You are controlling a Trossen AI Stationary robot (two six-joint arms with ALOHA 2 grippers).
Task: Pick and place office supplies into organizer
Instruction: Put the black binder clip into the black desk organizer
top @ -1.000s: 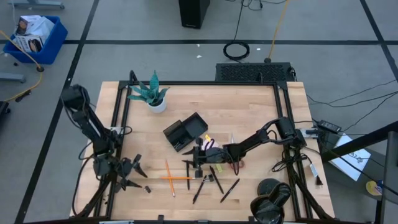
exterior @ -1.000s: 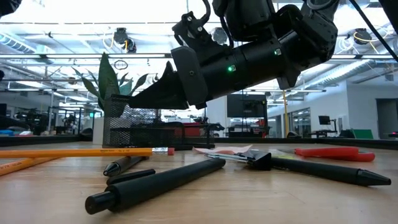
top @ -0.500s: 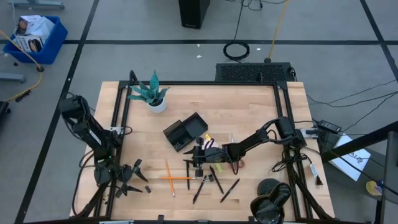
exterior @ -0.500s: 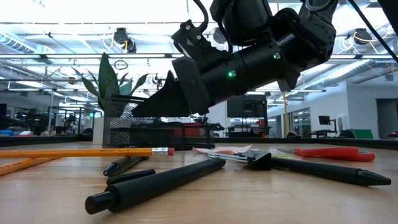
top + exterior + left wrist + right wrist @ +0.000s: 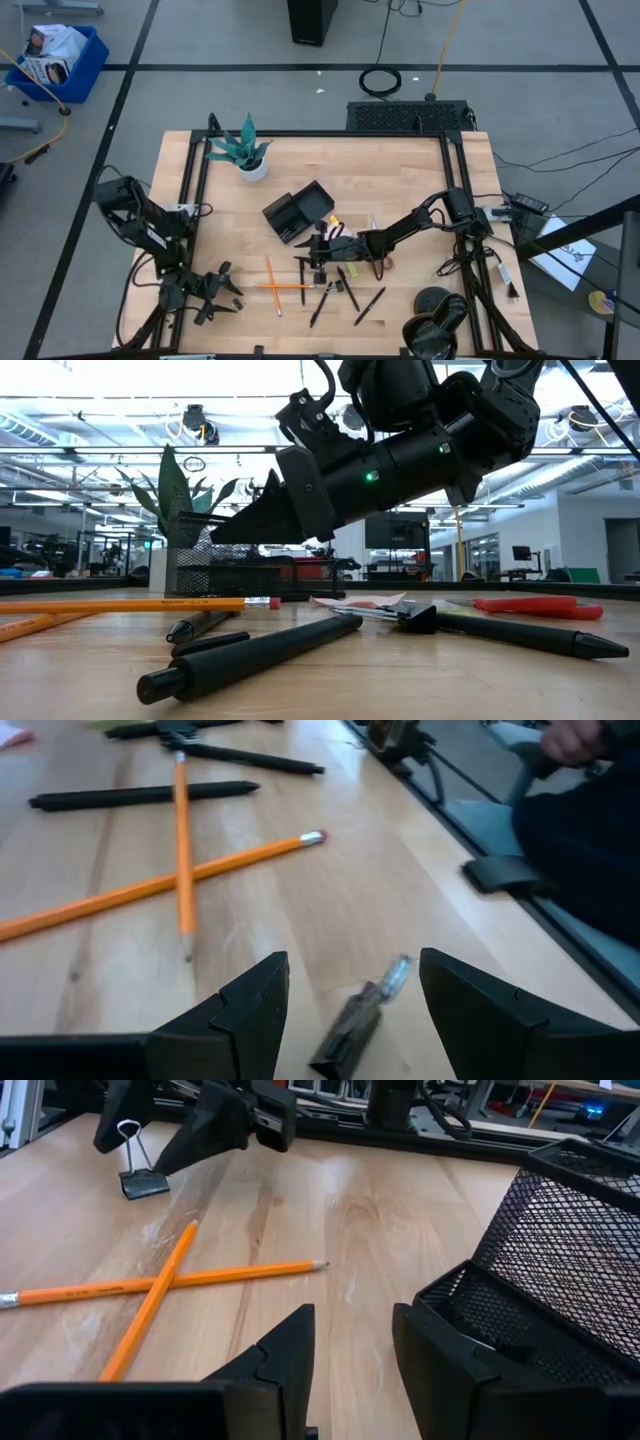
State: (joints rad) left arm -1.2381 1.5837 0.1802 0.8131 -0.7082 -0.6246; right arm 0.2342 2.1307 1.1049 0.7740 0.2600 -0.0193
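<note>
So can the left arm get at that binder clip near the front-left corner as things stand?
Probably yes. The left gripper hovers open right over the binder clip, which lies alone on bare table. The crossed pencils lie apart from it, and nothing sits between the fingers and the clip.

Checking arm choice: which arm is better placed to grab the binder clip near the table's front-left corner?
Left. Its open pincer hangs right over the binder clip; the right pincer sits near the organizer.
</note>
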